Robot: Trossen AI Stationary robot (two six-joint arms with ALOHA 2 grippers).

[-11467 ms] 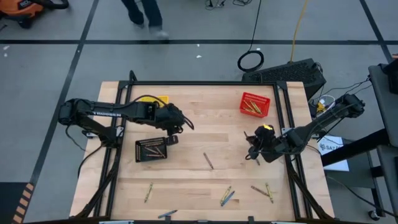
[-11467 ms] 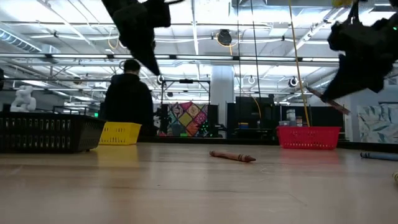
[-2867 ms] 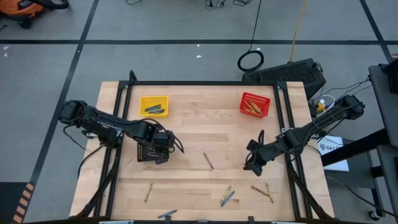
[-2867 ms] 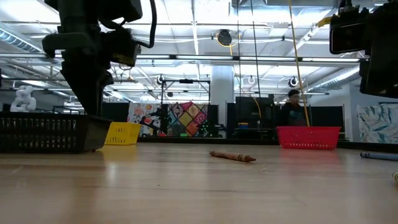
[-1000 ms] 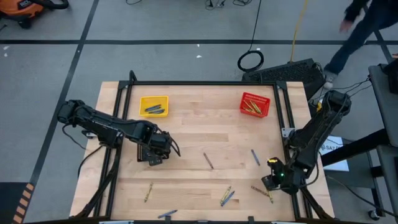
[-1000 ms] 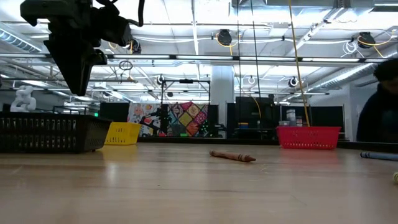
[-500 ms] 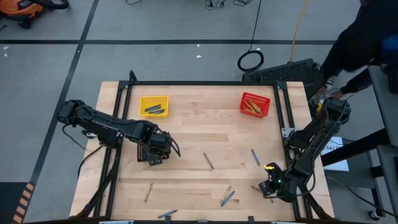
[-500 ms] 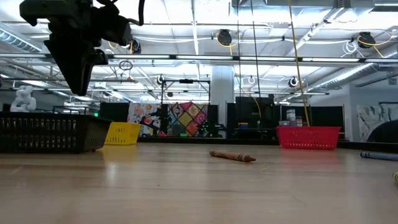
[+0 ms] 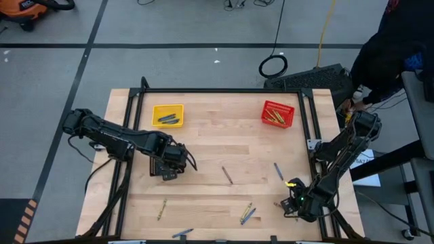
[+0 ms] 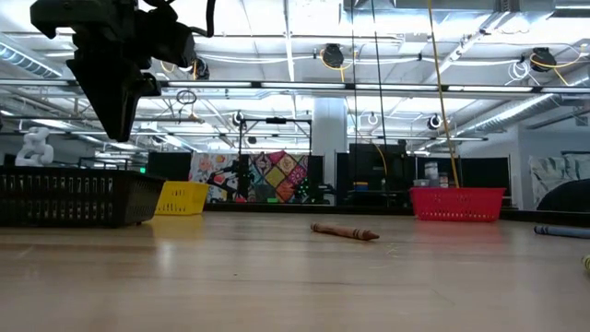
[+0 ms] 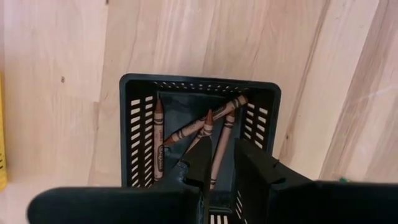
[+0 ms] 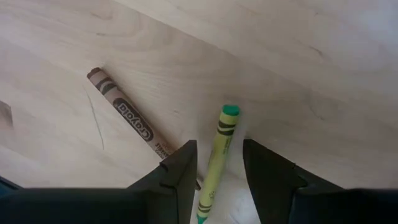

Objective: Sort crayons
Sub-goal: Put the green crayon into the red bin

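Pale wood counter [image 9: 224,146] fills the middle of the high view, and at its lower right our right gripper [image 12: 217,171] hangs with fingers apart astride a green crayon [image 12: 216,158] lying beside a brown crayon [image 12: 127,118]. At centre left our left gripper [image 11: 217,168] hovers over the black basket [image 11: 140,99] of brown crayons, fingers slightly apart and empty. We judge the green crayon light, stiff, waxy and snappable, best pinched mid-length across its paper wrap.
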